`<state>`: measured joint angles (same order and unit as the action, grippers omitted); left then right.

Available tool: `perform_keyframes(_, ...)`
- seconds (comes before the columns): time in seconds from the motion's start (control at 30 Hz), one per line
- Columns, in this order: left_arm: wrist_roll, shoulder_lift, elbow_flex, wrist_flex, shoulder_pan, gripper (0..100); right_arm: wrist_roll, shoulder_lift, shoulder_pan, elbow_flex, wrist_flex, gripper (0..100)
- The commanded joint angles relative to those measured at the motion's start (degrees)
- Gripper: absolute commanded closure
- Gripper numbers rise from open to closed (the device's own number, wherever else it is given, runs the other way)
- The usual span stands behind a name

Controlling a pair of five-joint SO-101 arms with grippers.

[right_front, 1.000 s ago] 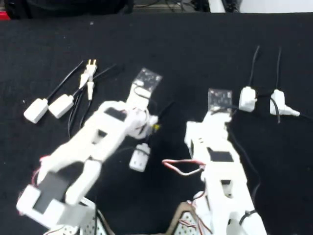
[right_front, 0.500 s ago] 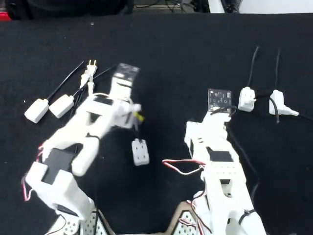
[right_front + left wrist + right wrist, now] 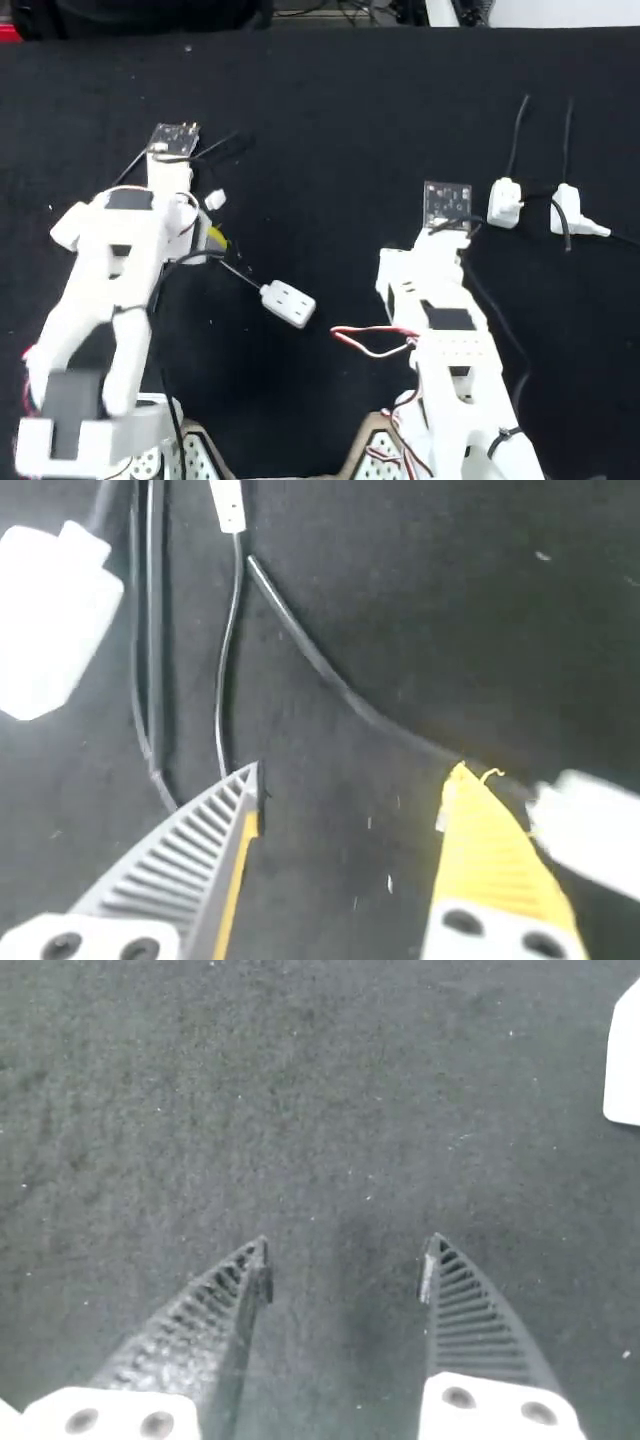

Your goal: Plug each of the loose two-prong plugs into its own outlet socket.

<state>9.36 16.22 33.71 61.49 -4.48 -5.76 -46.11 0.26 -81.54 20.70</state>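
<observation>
From above, the black table (image 3: 380, 90) meets a dim strip of room, an outlet socket (image 3: 288, 302) lying between the arms; the left wrist view shows the left gripper (image 3: 356, 776), fingers apart, over black cords (image 3: 300, 645), and the right wrist view the right gripper (image 3: 345, 1245), fingers apart, over the table.

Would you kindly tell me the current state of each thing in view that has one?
left gripper, open and empty.
right gripper, open and empty.
outlet socket, lying loose, slots unoccupied.
small plug, loose, not plugged in.
white block by right arm, plugged or not unclear.
</observation>
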Motion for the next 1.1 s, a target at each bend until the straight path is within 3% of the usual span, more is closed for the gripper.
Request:
perform_keyframes(0.0,6.1,7.7,2.5,4.0,2.3,71,-0.4,-1.5,-0.7,2.7,-1.2,76.9)
perform_keyframes(0.13,7.1,7.4,10.7,-2.0,8.4,71,-0.4,-1.5,-0.7,2.7,-1.1,76.9)
perform_keyframes(0.3,-2.2,4.0,18.2,-16.8,16.6,71,-0.4,-1.5,-0.7,2.7,-1.1,76.9)
perform_keyframes(0.6,-10.2,2.3,19.1,-17.0,34.2,71,-0.4,-1.5,-0.7,2.7,-1.1,76.9)
perform_keyframes(0.73,-9.9,7.4,16.0,-10.4,32.3,71,-0.4,-1.5,-0.7,2.7,-1.1,76.9)
perform_keyframes(0.83,-10.1,12.3,12.3,-7.2,26.4,71,-0.4,-1.5,-0.7,2.7,-1.1,76.9)
perform_keyframes(0.93,-14.3,14.2,12.2,-11.4,19.4,71,-0.4,-1.5,-0.7,2.7,-1.1,76.9)
perform_keyframes(1.07,-20.4,9.5,17.0,-22.8,12.4,71,-0.4,-1.5,-0.7,2.7,-1.1,76.9)
